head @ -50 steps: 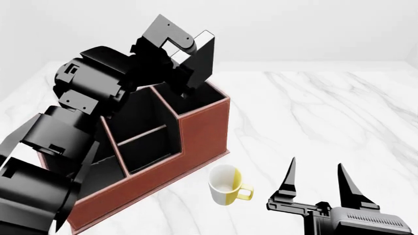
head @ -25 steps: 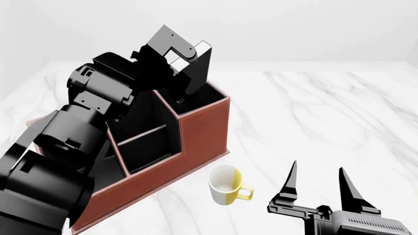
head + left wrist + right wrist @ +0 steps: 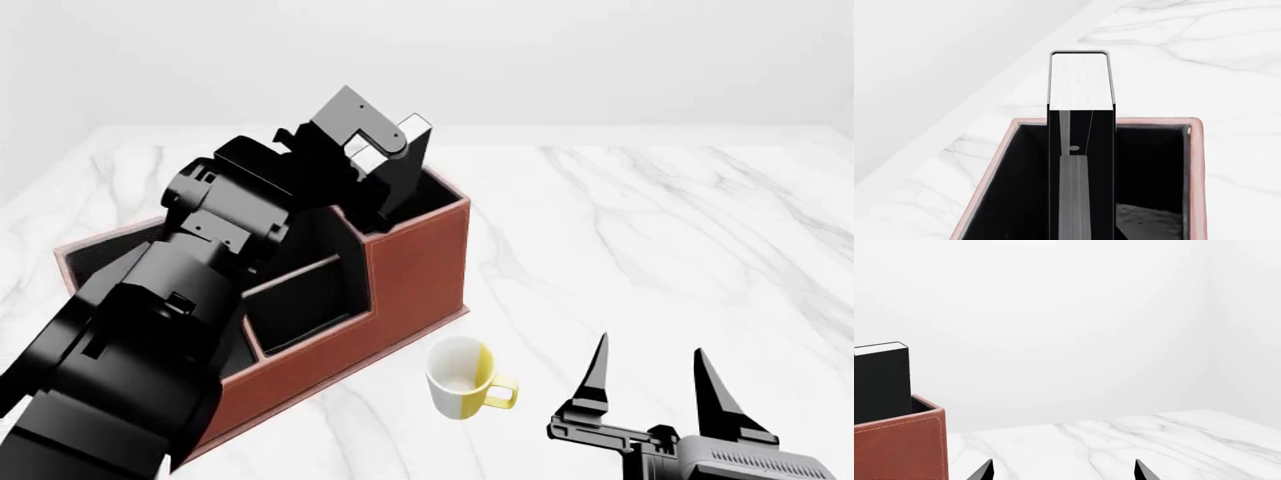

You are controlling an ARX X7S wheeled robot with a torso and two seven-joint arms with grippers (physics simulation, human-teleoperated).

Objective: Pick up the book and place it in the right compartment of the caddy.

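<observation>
The black book (image 3: 400,160), white page edges up, stands partly inside the right compartment (image 3: 434,200) of the reddish-brown caddy (image 3: 414,270). My left gripper (image 3: 374,148) is shut on the book from above the caddy. In the left wrist view the book (image 3: 1079,85) reaches down into the black compartment (image 3: 1147,165), with its top above the pale rim (image 3: 1154,120). The right wrist view shows the book (image 3: 881,382) sticking out above the caddy wall (image 3: 897,450). My right gripper (image 3: 647,365) is open and empty near the table's front; it also shows in the right wrist view (image 3: 1064,472).
A white and yellow mug (image 3: 461,378) stands on the marble table (image 3: 641,230) just in front of the caddy, between it and my right gripper. My left arm covers much of the caddy's middle and wide sections.
My left arm has lowered the book steadily, so more of it is now inside the right compartment. The right gripper and the mug have stayed put.
</observation>
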